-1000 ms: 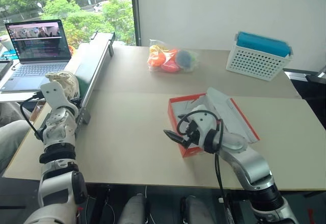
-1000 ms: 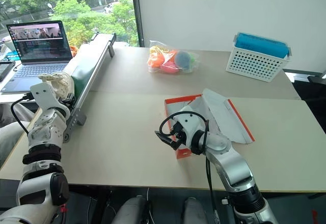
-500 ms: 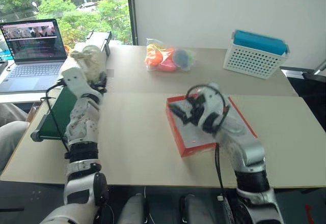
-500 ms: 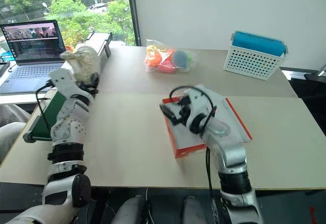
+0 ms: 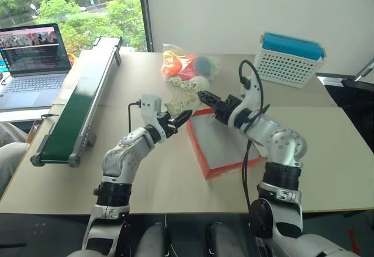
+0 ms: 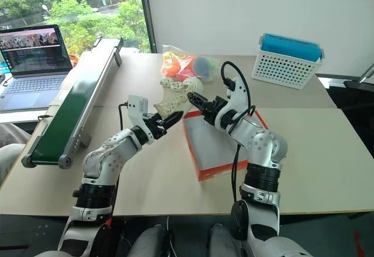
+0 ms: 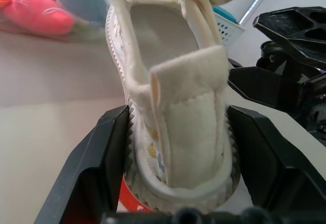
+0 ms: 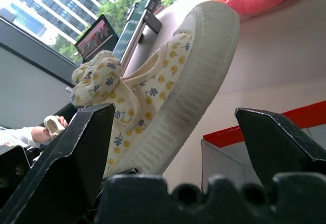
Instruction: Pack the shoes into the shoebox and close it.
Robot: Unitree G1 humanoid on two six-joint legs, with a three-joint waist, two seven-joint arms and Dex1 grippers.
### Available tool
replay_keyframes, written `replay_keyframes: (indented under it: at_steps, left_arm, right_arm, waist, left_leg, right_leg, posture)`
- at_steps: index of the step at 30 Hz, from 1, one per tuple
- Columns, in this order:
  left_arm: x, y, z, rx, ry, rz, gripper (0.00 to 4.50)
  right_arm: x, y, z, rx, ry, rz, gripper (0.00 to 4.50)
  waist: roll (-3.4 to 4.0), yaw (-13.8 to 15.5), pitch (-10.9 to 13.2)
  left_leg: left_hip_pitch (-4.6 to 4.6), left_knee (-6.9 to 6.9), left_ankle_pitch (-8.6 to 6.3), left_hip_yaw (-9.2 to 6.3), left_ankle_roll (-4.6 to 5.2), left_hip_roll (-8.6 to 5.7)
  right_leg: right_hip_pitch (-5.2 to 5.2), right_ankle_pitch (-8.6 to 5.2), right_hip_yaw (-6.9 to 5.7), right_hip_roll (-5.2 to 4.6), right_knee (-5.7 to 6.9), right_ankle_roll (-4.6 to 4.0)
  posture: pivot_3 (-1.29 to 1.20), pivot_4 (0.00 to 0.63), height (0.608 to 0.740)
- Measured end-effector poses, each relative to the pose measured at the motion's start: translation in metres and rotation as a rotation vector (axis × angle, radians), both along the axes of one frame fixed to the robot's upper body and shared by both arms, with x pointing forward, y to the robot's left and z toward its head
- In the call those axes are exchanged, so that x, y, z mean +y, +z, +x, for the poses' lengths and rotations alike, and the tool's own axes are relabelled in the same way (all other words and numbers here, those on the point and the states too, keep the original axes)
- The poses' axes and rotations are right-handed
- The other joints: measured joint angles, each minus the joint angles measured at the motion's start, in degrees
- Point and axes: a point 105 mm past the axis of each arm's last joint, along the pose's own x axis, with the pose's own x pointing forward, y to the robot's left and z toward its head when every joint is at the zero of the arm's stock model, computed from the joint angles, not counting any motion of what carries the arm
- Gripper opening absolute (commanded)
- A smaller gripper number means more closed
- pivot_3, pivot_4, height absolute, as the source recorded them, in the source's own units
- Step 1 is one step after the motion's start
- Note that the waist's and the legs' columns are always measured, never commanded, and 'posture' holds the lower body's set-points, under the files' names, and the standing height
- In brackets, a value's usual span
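The left gripper [image 6: 165, 120] clamps the toe of a cream shoe [image 6: 177, 95], heel pointing up toward the wide-open, empty right gripper [image 6: 196, 102], just above the red shoebox [image 6: 219, 152] corner.

L gripper [image 5: 182, 115] clamped on shoe [image 5: 186, 92], raised; R gripper [image 5: 205, 98] jaws wide apart, tips facing L, level.

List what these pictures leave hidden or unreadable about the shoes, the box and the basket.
- Second shoe: I cannot find it; the right gripper and its arm cover much of the shoebox interior in both eye views.
- Held shoe in the left gripper: strap cut off by the left wrist view's edge.
- White basket: contents hidden under its blue top.
- Laptop screen: text too small.
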Motion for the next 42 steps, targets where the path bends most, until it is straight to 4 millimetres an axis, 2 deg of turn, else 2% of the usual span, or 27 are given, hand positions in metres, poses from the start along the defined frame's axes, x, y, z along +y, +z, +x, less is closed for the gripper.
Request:
replay_keyframes:
  at_steps: [4, 8, 13, 17, 24, 27, 34, 38, 39, 42]
  left_arm:
    - [-0.004, 0.000, -0.002, 0.000, -0.026, 0.003, 2.94]
    - [-0.009, 0.003, -0.005, -0.012, -0.052, -0.001, 2.94]
    - [-0.009, 0.006, -0.005, -0.023, -0.053, -0.005, 2.94]
    - [-0.010, 0.009, -0.005, -0.031, -0.057, -0.005, 2.93]
    - [-0.012, 0.013, -0.004, -0.041, -0.063, -0.011, 2.93]
    - [-0.013, 0.013, -0.005, -0.042, -0.064, -0.012, 2.93]
    - [-0.014, 0.010, -0.005, -0.059, -0.067, 0.057, 2.93]
    - [-0.014, 0.009, -0.006, -0.089, -0.068, 0.090, 4.29]
    - [-0.016, 0.005, -0.007, -0.088, -0.073, 0.109, 4.48]
    - [-0.018, -0.005, -0.011, -0.073, -0.092, 0.145, 4.48]
  right_arm:
    - [0.001, -0.007, 0.002, 0.040, -0.007, 0.023, 4.50]
    - [0.011, 0.003, 0.003, 0.065, 0.026, 0.171, 4.50]
    - [0.008, 0.005, 0.004, 0.092, 0.025, 0.257, 4.50]
    - [0.005, 0.005, 0.006, 0.097, 0.004, 0.257, 3.43]
    - [0.000, 0.005, 0.007, 0.102, -0.019, 0.252, 0.97]
    - [0.000, 0.006, 0.007, 0.104, -0.021, 0.249, 0.43]
    - [0.000, 0.003, 0.005, 0.111, -0.036, 0.227, 0.38]
    - [0.002, 0.007, 0.004, 0.096, -0.053, 0.234, 0.38]
    - [0.003, 0.010, 0.003, 0.082, -0.055, 0.234, 0.38]
    - [0.001, 0.015, 0.003, 0.055, -0.064, 0.222, 0.38]
  waist:
    - [0.03, 0.1, 0.0]
    - [0.09, 0.1, 0.1]
    - [0.13, 0.2, 0.1]
    - [0.15, 0.2, 0.1]
    - [0.15, 0.1, 0.1]
    - [0.15, 0.1, 0.1]
    - [0.16, 0.1, 0.1]
    - [0.18, 0.1, 0.1]
    - [0.18, 0.1, 0.1]
    - [0.18, 0.2, 0.1]
  left_leg:
    - [-0.10, -0.02, 0.00, 0.01, 0.00, -0.01]
    - [-0.11, -0.02, 0.00, 0.00, 0.00, 0.00]
    - [-0.10, -0.01, 0.00, 0.00, 0.01, -0.01]
    - [-0.10, -0.02, -0.01, -0.01, 0.01, 0.00]
    - [-0.10, -0.02, -0.01, 0.00, 0.02, 0.00]
    - [-0.10, -0.02, -0.01, 0.00, 0.02, 0.00]
    - [-0.11, -0.03, -0.02, 0.00, 0.04, 0.00]
    - [-0.11, -0.03, -0.02, 0.00, 0.04, 0.00]
    - [-0.11, -0.03, -0.02, 0.00, 0.04, 0.00]
    - [-0.12, -0.04, -0.02, 0.00, 0.04, 0.00]
  right_leg:
    - [0.00, 0.00, -0.01, -0.01, 0.05, 0.01]
    - [-0.01, 0.01, -0.01, -0.01, 0.04, 0.01]
    - [0.00, 0.00, -0.01, -0.01, 0.01, 0.01]
    - [-0.01, 0.00, -0.02, 0.00, 0.02, 0.01]
    - [-0.01, 0.00, -0.01, 0.00, 0.01, 0.01]
    - [-0.01, 0.00, -0.01, 0.00, 0.00, 0.01]
    - [-0.01, 0.00, -0.01, 0.00, 0.00, 0.01]
    - [-0.03, 0.00, 0.00, 0.00, -0.04, 0.01]
    - [-0.04, 0.00, 0.00, 0.00, -0.04, 0.01]
    - [-0.03, 0.00, 0.00, -0.01, -0.04, 0.02]
  posture:
    - [0.00, 0.150, 0.705]
    - [0.00, 0.150, 0.705]
    - [0.00, 0.150, 0.705]
    - [0.00, 0.150, 0.705]
    - [0.00, 0.150, 0.705]
    - [0.00, 0.150, 0.705]
    - [0.00, 0.150, 0.705]
    - [0.00, 0.150, 0.705]
    - [0.00, 0.150, 0.705]
    - [0.00, 0.150, 0.705]
